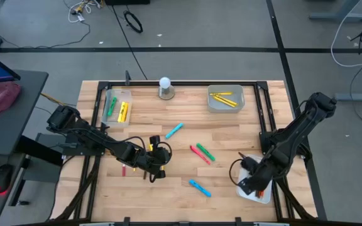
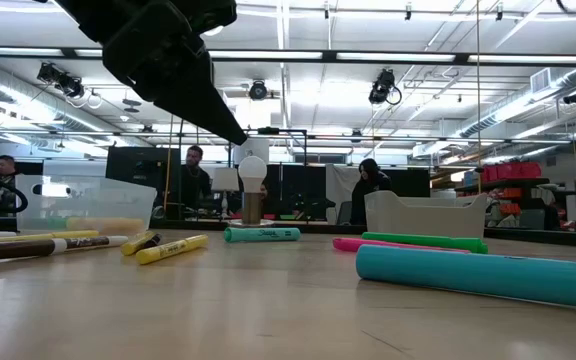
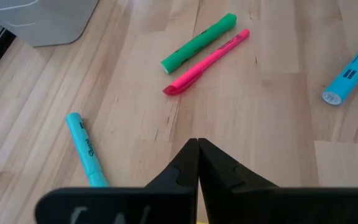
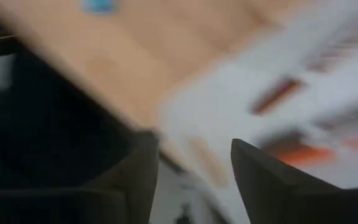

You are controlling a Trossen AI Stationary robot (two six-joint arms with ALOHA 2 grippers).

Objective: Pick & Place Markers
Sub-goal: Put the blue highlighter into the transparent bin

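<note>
Right, from above the left gripper [image 1: 159, 164] hangs well above the markers near the table's middle, left of centre, and its own wrist camera settles the fingers [image 3: 219, 171]: pressed flat together, nothing between them. That same wrist view picks out a green marker [image 3: 199, 43] lying just beside a pink marker [image 3: 206, 61], close to touching at one end, with a light blue marker [image 3: 84, 148] apart to one side and another blue marker [image 3: 353, 70] at the frame's edge.

Over on the right, the right gripper [image 1: 250, 182] hangs above a white tray [image 1: 264, 194] at the table's front right corner. The overhead picture cannot show its fingers; its wrist view can, blurred as it is: the two dark fingers [image 4: 135, 174] stand well spread with nothing between them, and orange and brown shapes lie in the white tray below, too smeared to name.

From above again, markers are scattered mid-table: a blue one [image 1: 174, 130], the red and green pair [image 1: 202, 152], another blue [image 1: 200, 188]. Yellow markers [image 1: 222, 97] lie in the grey tray [image 1: 215, 105] at the back, and green and yellow ones in the clear tray [image 1: 117, 107] back left. A white ball on a base [image 1: 164, 87] stands between those trays.

The table-level camera adds people in the room behind.
</note>
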